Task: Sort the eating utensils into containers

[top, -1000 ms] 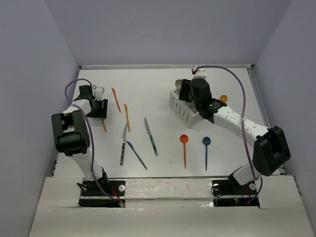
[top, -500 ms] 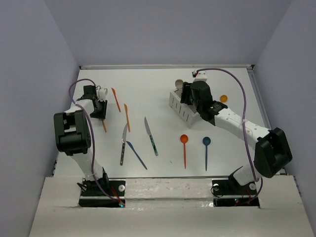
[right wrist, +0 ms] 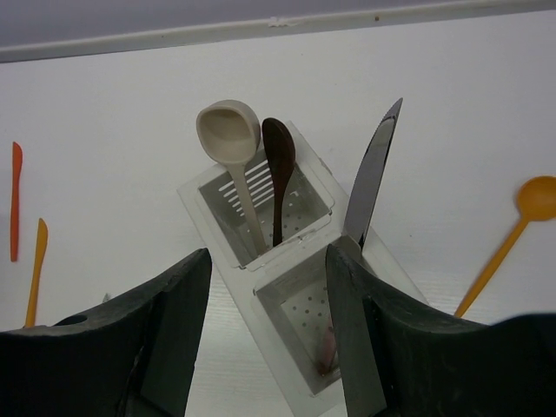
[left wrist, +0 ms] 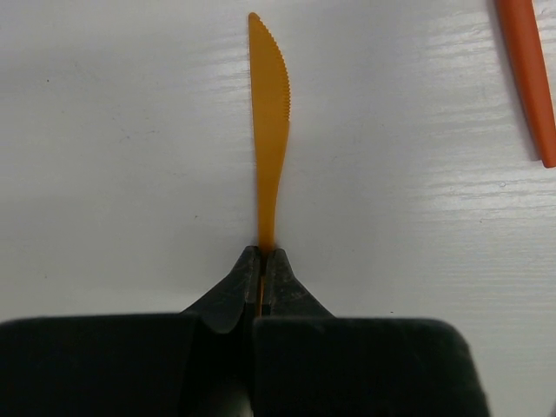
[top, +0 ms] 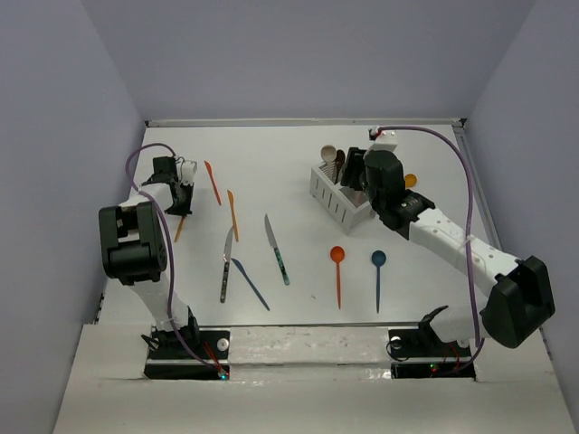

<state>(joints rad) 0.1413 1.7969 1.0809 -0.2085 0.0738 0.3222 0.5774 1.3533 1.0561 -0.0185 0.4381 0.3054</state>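
Note:
My left gripper (left wrist: 262,254) is shut on the handle end of an orange plastic knife (left wrist: 269,130), whose serrated blade points away over the white table. From above, this gripper (top: 181,206) is at the far left with the knife (top: 179,228) sticking out toward the near side. My right gripper (right wrist: 265,339) hangs open above the white slatted caddy (right wrist: 261,282), holding nothing. A beige spoon (right wrist: 230,139) and a dark brown spoon (right wrist: 278,161) stand in the caddy's far compartment. A silver knife (right wrist: 372,178) leans in the near one.
Loose on the table are two orange knives (top: 212,181) (top: 233,214), a silver knife (top: 225,264), a blue knife (top: 250,283), another silver knife (top: 277,249), an orange spoon (top: 337,271) and a blue spoon (top: 378,276). Another orange spoon (top: 410,180) lies right of the caddy (top: 339,201).
My left gripper has closed on the orange knife, which has swung slightly. My right gripper has drawn back to the right of the caddy, uncovering the spoons standing in it.

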